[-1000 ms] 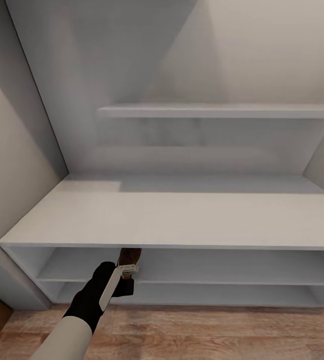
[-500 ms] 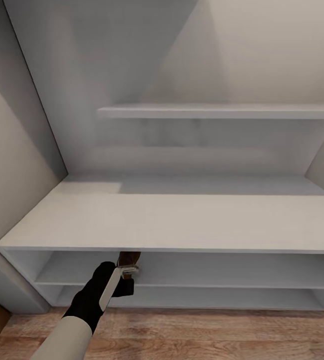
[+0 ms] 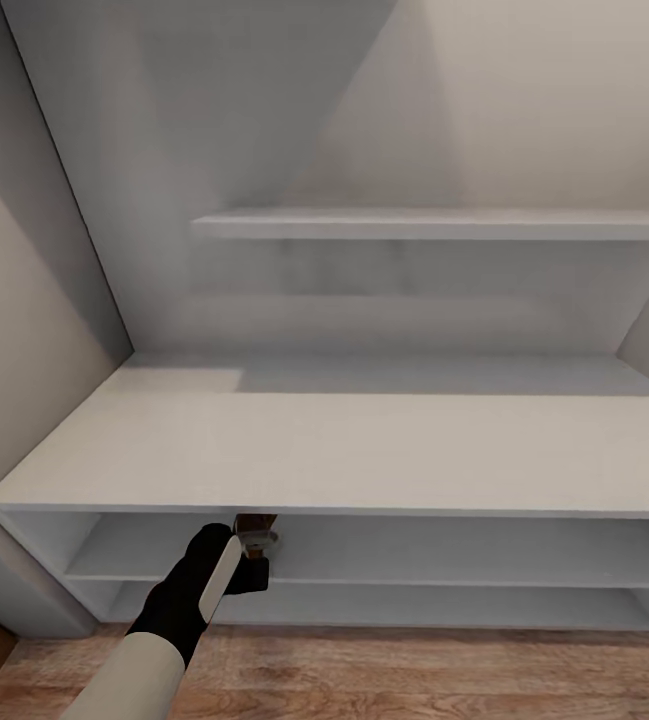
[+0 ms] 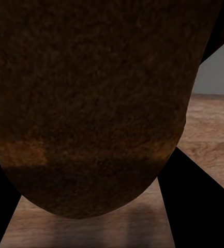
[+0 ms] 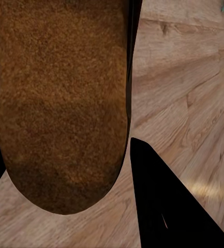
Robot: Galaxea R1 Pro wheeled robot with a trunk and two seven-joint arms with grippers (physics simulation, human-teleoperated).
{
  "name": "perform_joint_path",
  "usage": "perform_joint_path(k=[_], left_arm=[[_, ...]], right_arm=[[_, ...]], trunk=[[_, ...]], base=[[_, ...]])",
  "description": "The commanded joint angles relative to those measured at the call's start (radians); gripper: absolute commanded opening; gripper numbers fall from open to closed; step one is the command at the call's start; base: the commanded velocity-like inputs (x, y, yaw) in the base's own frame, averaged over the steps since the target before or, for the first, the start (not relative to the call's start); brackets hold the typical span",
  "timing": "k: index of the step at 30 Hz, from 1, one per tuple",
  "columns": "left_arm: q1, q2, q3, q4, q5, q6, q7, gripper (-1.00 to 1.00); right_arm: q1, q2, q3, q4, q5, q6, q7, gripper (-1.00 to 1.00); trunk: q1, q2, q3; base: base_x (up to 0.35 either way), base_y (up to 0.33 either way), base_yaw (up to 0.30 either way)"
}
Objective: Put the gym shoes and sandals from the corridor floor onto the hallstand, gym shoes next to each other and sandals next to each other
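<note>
Currently, head view: left gripper (image 3: 255, 541) pinches a brown sandal (image 3: 255, 524) at the front edge of the hallstand (image 3: 364, 450), just under its top board, over the corridor floor (image 3: 414, 675). Left wrist view: sandal sole (image 4: 91, 103) clamped between dark fingers (image 4: 199, 206). Right wrist view: right gripper (image 5: 62, 170) grips second sandal (image 5: 60, 103) above floor planks.

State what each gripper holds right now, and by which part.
The left gripper is shut on a brown sandal, and the right gripper carries the other sandal. The gripped part cannot be told: each sole hides the contact.
</note>
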Motion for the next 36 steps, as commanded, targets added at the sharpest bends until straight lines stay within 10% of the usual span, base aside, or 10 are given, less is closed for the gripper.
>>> perform_joint_path(k=[1, 36], left_arm=[[0.000, 0.000, 0.000, 0.000, -0.006, 0.000, 0.000, -1.00], [0.000, 0.000, 0.000, 0.037, -0.004, 0.000, 0.000, -1.00]], right_arm=[[0.000, 0.000, 0.000, 0.000, -0.003, -0.002, -0.001, -1.00], [0.000, 0.001, 0.000, 0.000, -0.003, -0.002, -0.001, -1.00]], trunk=[[0.000, 0.000, 0.000], [0.000, 0.000, 0.000]], base=[[0.007, 0.001, 0.000], [0.001, 0.000, 0.000]])
